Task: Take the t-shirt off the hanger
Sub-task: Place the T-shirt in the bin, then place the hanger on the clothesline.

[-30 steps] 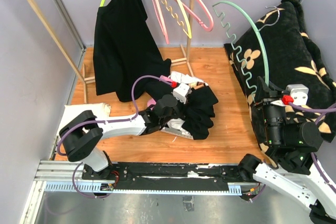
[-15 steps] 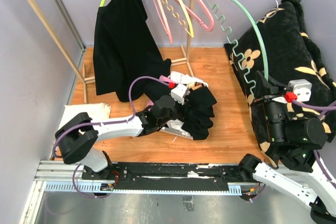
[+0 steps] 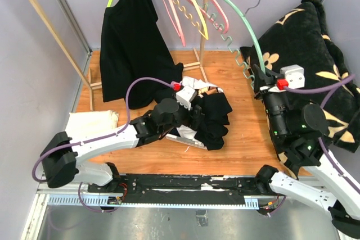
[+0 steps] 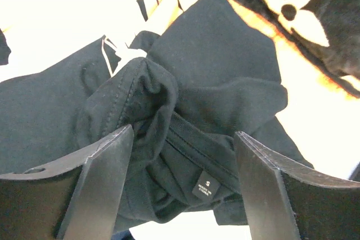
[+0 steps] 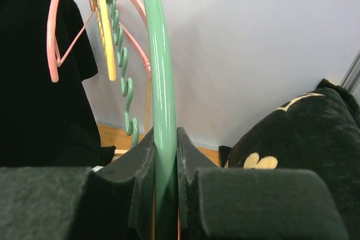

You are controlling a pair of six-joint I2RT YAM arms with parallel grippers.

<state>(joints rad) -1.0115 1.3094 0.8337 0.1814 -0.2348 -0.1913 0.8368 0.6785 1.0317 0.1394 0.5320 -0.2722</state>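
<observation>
The black t-shirt (image 3: 212,117) lies crumpled on a white basket of clothes, off any hanger. My left gripper (image 3: 198,111) hovers just over it, open, the fingers (image 4: 101,178) straddling a fold with the collar's size label (image 4: 207,188) between them; nothing is gripped (image 4: 184,139). My right gripper (image 3: 260,77) is shut on the lower arm of a bare mint-green hanger (image 3: 239,15), held up in the air with its hook near the rack's hangers. In the right wrist view the green bar (image 5: 160,71) is pinched between the pads (image 5: 165,139).
A wooden clothes rack (image 3: 50,32) stands at the back left with another black shirt (image 3: 132,43) on a yellow-green hanger and pink hangers (image 3: 216,18). A black floral blanket (image 3: 315,54) fills the right side. White cloth (image 3: 93,121) lies at the left.
My left gripper has opened and let go of the t-shirt, which stays on the white basket. The right arm has swung the green hanger left and toward the rack.
</observation>
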